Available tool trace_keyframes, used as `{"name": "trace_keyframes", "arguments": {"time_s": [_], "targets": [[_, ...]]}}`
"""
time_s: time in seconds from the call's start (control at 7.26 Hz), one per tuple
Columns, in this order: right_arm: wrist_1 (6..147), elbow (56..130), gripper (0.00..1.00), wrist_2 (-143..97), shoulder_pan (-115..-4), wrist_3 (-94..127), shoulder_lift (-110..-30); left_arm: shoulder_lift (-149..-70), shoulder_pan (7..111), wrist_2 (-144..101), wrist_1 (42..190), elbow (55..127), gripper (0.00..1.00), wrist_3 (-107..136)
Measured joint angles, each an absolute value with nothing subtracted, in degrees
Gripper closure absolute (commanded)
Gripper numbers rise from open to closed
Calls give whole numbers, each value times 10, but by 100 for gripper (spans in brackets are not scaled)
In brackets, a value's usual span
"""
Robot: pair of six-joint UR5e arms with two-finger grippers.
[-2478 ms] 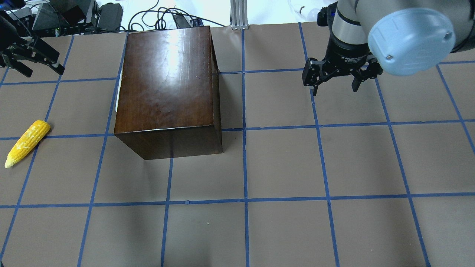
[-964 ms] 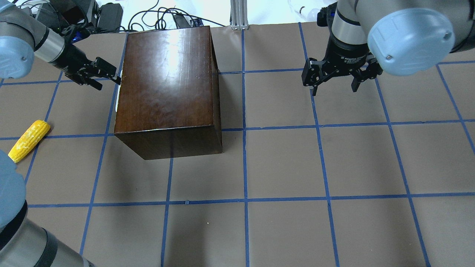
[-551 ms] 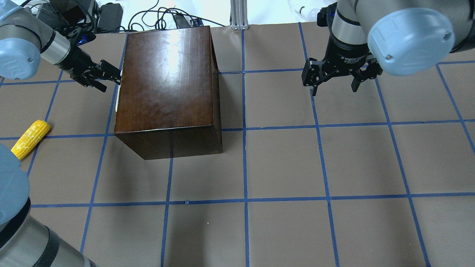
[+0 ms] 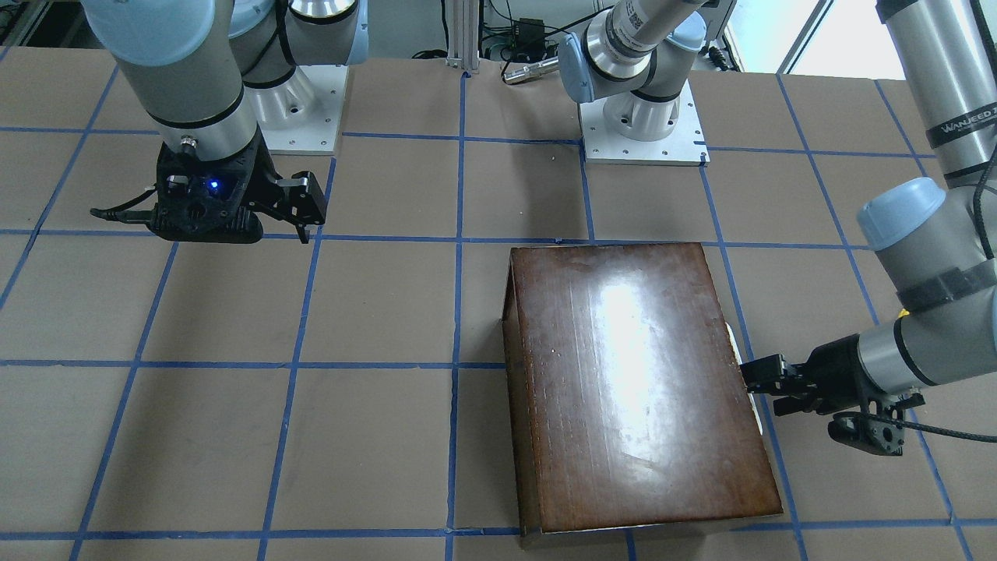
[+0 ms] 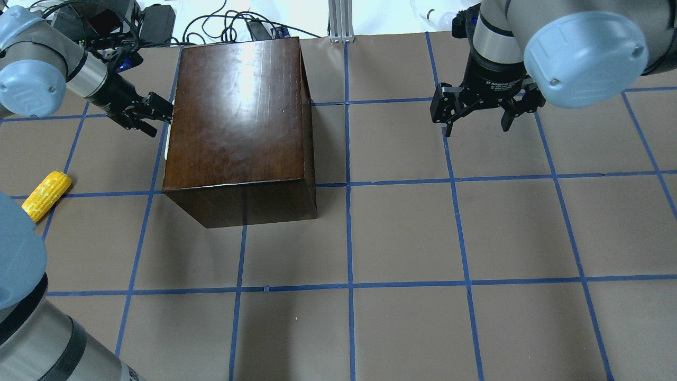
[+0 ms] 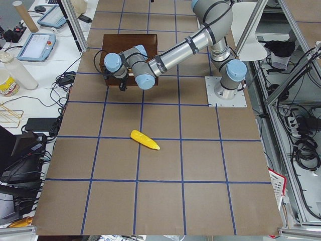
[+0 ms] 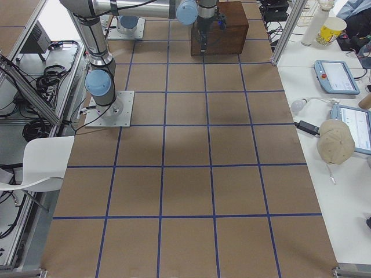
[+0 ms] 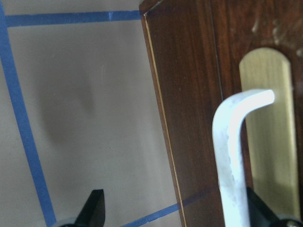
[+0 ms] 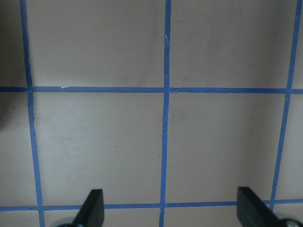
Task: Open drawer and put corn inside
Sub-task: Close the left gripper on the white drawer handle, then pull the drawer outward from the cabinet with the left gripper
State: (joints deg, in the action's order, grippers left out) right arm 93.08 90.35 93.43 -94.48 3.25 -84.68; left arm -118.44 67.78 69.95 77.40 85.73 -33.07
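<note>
Now that the left arm has swung in from the far-left corner of the table point(image 5: 402, 238), the left gripper point(image 5: 158, 112) sits right against the side of the dark box point(image 5: 238, 111) where the drawer point(image 8: 236, 28) has its front. This looks like the approach to the pull: the drawer appears fully closed, so opening has not begun. The corn point(image 5: 46, 194) lies untouched on the table, well apart from the box on the robot's left, partly hidden by that arm in the overhead view. In the left wrist view the jaws are spread wide and grip nothing. The pale bent handle point(image 8: 232, 142) stands between them, close to one finger, in front of a brass plate point(image 8: 272, 156). Whether that finger touches it I cannot tell. The right gripper point(image 5: 476, 128) has not moved, its jaws released above bare table.
</note>
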Motion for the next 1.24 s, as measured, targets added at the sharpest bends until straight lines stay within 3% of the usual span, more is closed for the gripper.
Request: {"name": "trace_keyframes", "arguments": {"time_s": [1.24], "targets": [[931, 904, 0, 934, -945, 33, -847, -1193, 657, 703, 783, 835, 0, -390]]}}
